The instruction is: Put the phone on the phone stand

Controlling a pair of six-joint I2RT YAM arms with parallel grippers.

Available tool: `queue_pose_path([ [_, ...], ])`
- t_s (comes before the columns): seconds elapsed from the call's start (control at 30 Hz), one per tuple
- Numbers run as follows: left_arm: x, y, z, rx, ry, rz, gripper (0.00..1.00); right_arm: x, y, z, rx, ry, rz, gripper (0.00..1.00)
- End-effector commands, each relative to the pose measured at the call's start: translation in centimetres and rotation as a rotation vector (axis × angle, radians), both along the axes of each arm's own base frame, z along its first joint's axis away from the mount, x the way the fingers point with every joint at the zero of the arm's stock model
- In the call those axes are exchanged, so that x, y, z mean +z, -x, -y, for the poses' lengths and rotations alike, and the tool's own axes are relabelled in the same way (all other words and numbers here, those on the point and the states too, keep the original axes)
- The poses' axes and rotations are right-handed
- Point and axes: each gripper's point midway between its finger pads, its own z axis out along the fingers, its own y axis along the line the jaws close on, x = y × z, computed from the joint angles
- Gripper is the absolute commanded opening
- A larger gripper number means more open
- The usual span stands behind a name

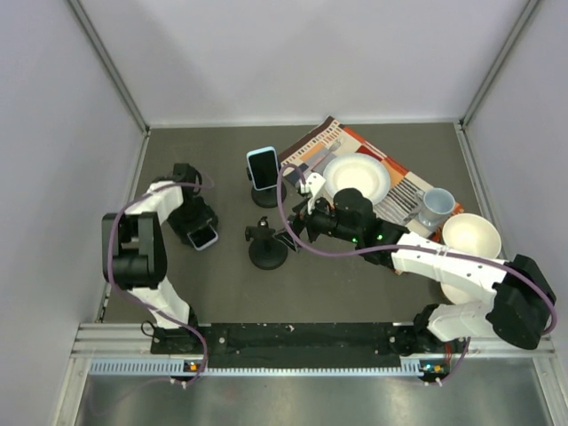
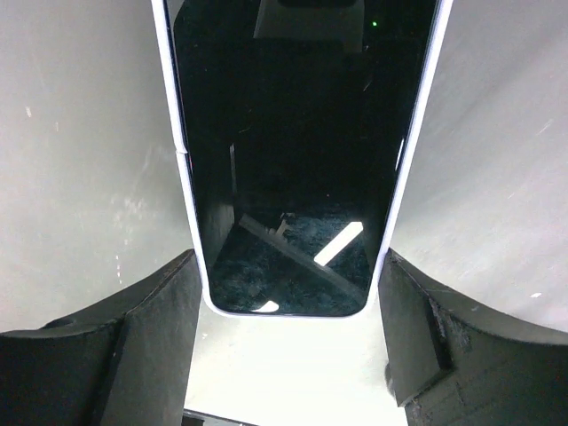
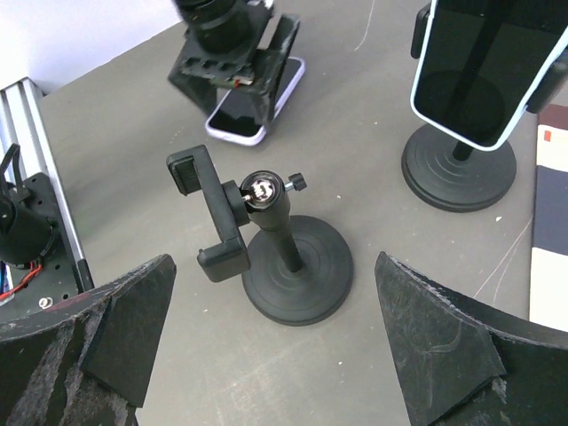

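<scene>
Phone (image 2: 284,160) clamped in left gripper (image 2: 289,266)

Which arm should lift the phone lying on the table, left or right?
Left. The left gripper sits over the phone, fingers flanking both long edges; whether they pinch it I cannot tell. The right gripper hangs open facing the empty stand, away from that phone.
</scene>
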Motion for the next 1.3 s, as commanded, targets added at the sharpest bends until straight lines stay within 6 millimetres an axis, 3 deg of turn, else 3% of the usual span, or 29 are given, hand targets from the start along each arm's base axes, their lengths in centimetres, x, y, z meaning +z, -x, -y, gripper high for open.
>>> queue_pose_path([
  [0.0, 0.2, 1.4, 1.5, 0.039, 0.066, 0.085, 0.01, 3.1, -0.3, 0.5, -0.022, -0.056, 0.061, 0.94],
  [0.1, -1.3, 2.7, 1.2, 0.035, 0.044, 0.048, 0.36, 3.4, -0.3, 0.8, -0.028, -0.066, 0.068, 0.94],
  [0.2, -1.8, 3.1, 1.0, 0.026, 0.036, 0.027, 0.70, 3.5, -0.2, 0.8, -0.029, -0.070, 0.070, 0.94],
  [0.27, -1.6, 2.9, 0.9, 0.026, 0.029, 0.026, 0.99, 3.6, -0.2, 0.9, -0.028, -0.071, 0.074, 0.94],
  [0.47, -1.5, 0.9, -1.1, 0.002, -0.049, -0.007, 0.99, 3.7, -0.2, 1.0, -0.032, -0.073, 0.080, 0.94],
  [0.8, -2.9, 0.5, -3.7, 0.039, -0.054, -0.047, 0.90, 3.7, -0.3, 1.2, -0.040, -0.075, 0.092, 0.94],
  [0.9, -3.0, 0.5, -3.1, 0.036, -0.028, -0.029, 0.79, 3.5, -0.3, 1.2, -0.040, -0.073, 0.090, 0.94],
  [0.93, -3.1, 0.5, -3.0, 0.037, -0.023, -0.023, 0.74, 3.6, -0.3, 1.2, -0.040, -0.075, 0.092, 0.94],
  [0.97, -2.8, 0.3, -2.9, 0.037, -0.017, -0.008, 0.59, 3.5, -0.3, 1.2, -0.040, -0.075, 0.089, 0.94],
  [1.03, -2.5, 0.4, -3.0, 0.040, -0.022, 0.005, 0.44, 3.5, -0.3, 1.1, -0.038, -0.073, 0.089, 0.94],
  [1.17, 0.3, 0.5, -4.0, 0.051, -0.085, 0.075, 0.00, 3.5, -0.5, 1.2, -0.046, -0.067, 0.087, 0.94],
  [1.23, 1.8, 0.7, -4.2, 0.054, -0.099, 0.121, 0.00, 3.4, -0.8, 1.3, -0.068, -0.066, 0.081, 0.94],
  [1.27, 4.1, 0.4, -4.2, 0.057, -0.105, 0.202, 0.00, 3.5, -0.9, 1.4, -0.080, -0.066, 0.078, 0.95],
])
